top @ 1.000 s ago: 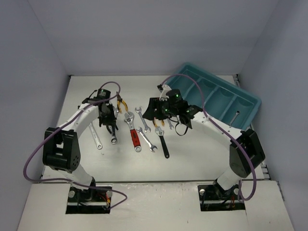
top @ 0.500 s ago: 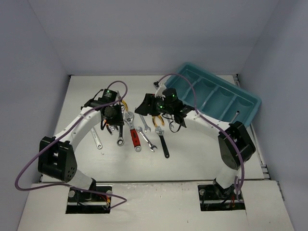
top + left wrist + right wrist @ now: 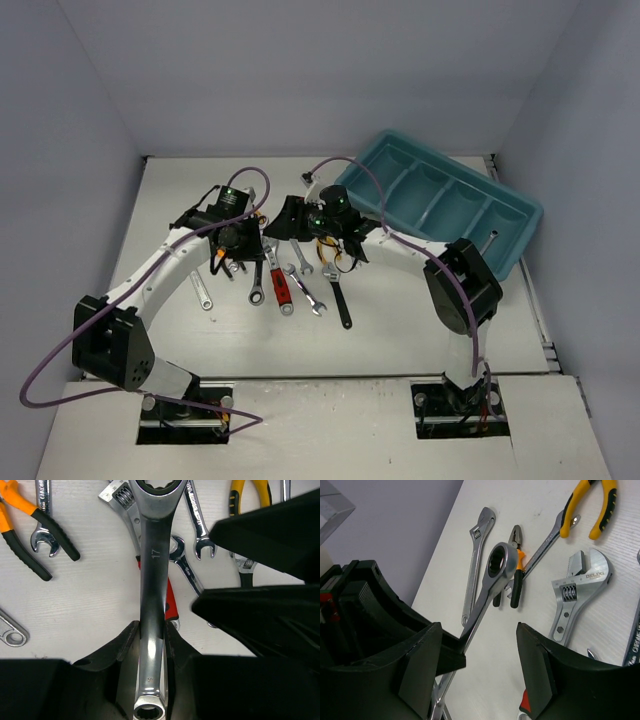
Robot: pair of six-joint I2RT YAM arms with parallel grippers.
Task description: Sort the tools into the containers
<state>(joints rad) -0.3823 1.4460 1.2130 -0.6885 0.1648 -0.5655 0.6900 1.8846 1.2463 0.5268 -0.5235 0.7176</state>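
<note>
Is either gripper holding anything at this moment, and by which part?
The left gripper clamps the silver 17 wrench by its shaft, near one ring end. The right gripper has its jaws open and empty.

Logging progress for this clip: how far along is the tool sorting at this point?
Done: nothing clear; the teal tray looks nearly bare. In hand: the left gripper is shut on a lifted silver wrench, with the open right gripper close by. Left: the red-handled wrench, pliers and others lie on the table.
</note>
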